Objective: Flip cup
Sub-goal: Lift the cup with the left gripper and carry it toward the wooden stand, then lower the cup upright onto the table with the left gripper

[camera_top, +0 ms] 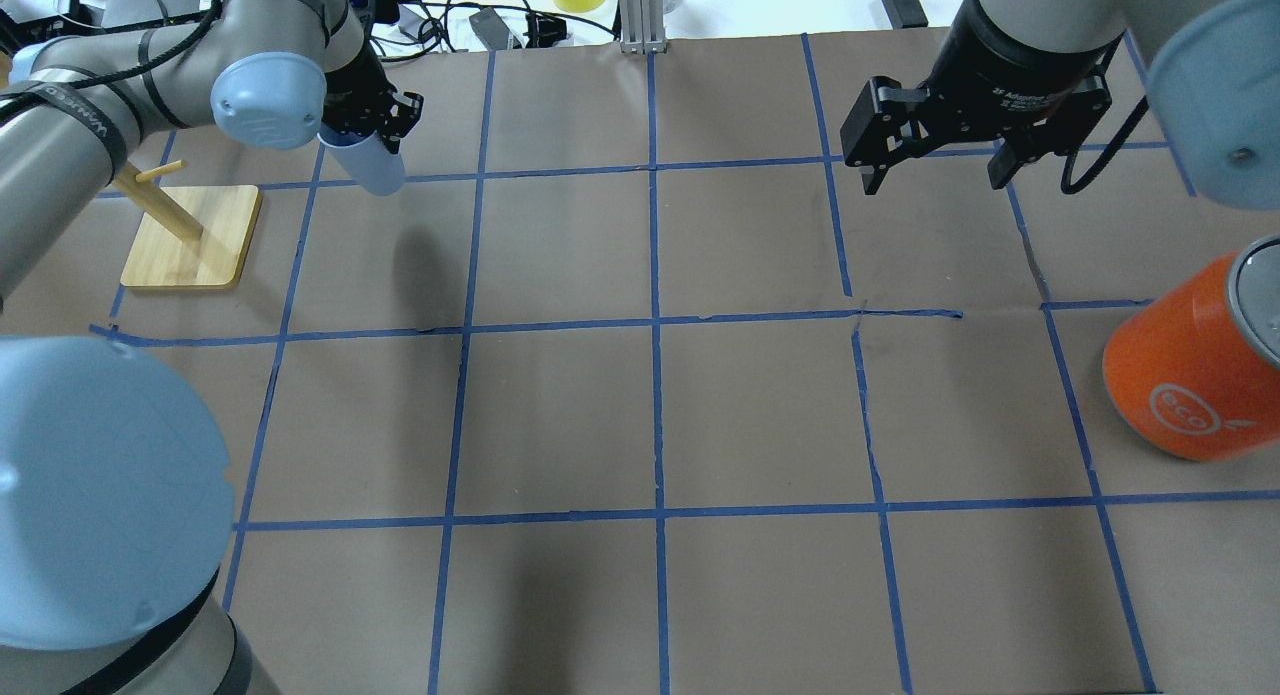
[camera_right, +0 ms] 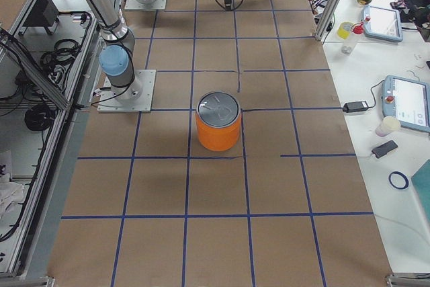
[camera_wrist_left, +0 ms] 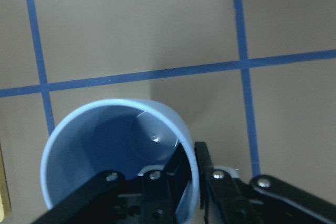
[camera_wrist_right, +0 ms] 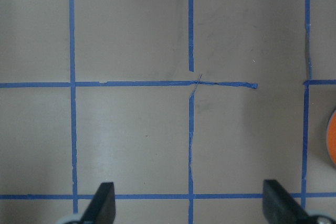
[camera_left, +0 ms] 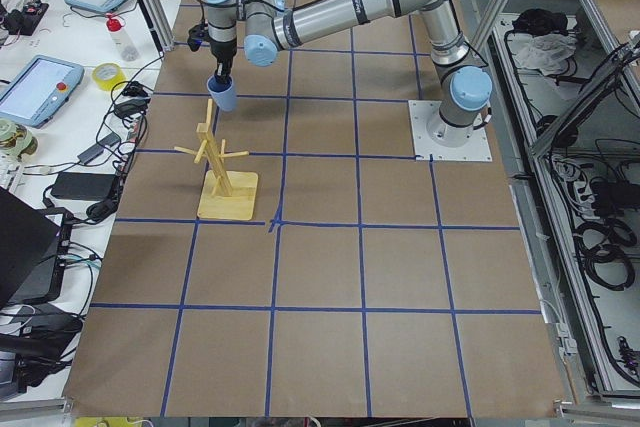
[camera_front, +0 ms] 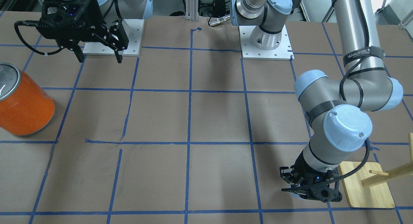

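Note:
The pale light-blue cup (camera_top: 366,165) hangs in my left gripper (camera_top: 372,127), held above the far left part of the table. In the left wrist view the cup (camera_wrist_left: 105,145) shows its open mouth towards the camera, and the gripper (camera_wrist_left: 193,182) pinches its rim wall, one finger inside and one outside. In the exterior left view the cup (camera_left: 222,96) hangs just above the top of the wooden rack. In the front view the left gripper (camera_front: 308,189) hides nearly all of the cup. My right gripper (camera_top: 935,180) is open and empty, high over the far right of the table, as also shown in the right wrist view (camera_wrist_right: 190,205).
A wooden peg rack (camera_top: 190,240) on a bamboo base stands beside the left gripper. A large orange can (camera_top: 1190,375) with a silver top stands on the table's right half. Blue tape lines grid the brown table (camera_top: 650,415).

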`<state>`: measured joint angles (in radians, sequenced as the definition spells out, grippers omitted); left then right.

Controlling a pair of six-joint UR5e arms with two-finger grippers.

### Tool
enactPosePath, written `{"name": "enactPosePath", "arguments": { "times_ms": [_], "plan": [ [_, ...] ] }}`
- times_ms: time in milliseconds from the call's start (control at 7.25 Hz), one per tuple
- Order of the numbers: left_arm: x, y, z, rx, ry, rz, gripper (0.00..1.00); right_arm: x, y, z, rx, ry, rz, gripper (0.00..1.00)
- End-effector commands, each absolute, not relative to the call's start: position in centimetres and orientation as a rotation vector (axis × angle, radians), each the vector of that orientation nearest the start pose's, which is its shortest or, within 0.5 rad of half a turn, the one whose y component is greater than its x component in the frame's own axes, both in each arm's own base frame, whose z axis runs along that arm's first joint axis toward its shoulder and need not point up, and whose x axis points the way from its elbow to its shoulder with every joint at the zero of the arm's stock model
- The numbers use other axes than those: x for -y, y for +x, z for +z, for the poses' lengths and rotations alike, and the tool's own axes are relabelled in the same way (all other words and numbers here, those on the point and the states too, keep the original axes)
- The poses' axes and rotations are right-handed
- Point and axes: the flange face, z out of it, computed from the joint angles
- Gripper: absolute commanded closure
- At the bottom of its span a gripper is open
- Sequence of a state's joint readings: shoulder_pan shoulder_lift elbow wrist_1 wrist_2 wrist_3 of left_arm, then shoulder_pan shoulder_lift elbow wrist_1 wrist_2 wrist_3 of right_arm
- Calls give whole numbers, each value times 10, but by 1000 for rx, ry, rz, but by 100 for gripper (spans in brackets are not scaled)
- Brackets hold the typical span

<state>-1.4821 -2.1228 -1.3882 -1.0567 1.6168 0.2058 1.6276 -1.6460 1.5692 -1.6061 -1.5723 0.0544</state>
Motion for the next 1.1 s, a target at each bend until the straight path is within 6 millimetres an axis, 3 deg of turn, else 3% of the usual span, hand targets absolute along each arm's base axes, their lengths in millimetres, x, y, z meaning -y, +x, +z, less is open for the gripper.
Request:
{"name": "enactPosePath", "arguments": {
  "times_ms": [0,828,966],
  "plan": [
    [704,-60,262,-3074,188,-110,100,461,160,529,-3132,-5,-175,0],
    [702,-60,249,-3073,195,-102,99,461,160,527,-3132,-5,-173,0],
    [702,-60,246,-3074,193,-95,46,461,160,527,-3132,-5,-173,0]
  ]
}}
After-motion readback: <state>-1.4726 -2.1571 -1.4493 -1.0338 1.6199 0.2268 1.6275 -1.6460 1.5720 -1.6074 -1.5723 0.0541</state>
